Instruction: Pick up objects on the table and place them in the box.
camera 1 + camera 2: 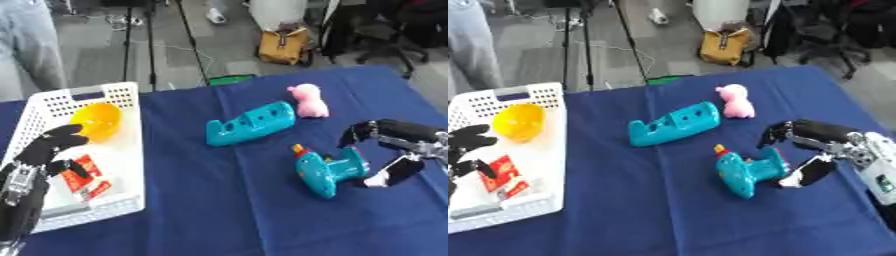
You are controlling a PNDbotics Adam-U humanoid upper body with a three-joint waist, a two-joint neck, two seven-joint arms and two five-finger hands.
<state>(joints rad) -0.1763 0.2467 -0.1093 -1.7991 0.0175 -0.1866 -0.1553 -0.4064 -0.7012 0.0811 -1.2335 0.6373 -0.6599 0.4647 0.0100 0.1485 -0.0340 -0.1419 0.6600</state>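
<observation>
The right hand [385, 152], fingers spread open and holding nothing, brackets the handle end of the teal drill [328, 171], which lies on the desk [219, 210] with its long axis running left, toward the box [122, 150].

head stereo pair | looking down, near | both share table [219, 200], box [122, 150]

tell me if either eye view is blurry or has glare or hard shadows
Left eye view: soft all over, edges of the teal toy drill and the right hand smeared; light is even, no glare on the blue tablecloth. Right eye view: the same softness; the white basket looks bright, its holes still readable; only a faint shadow under the drill.
</observation>
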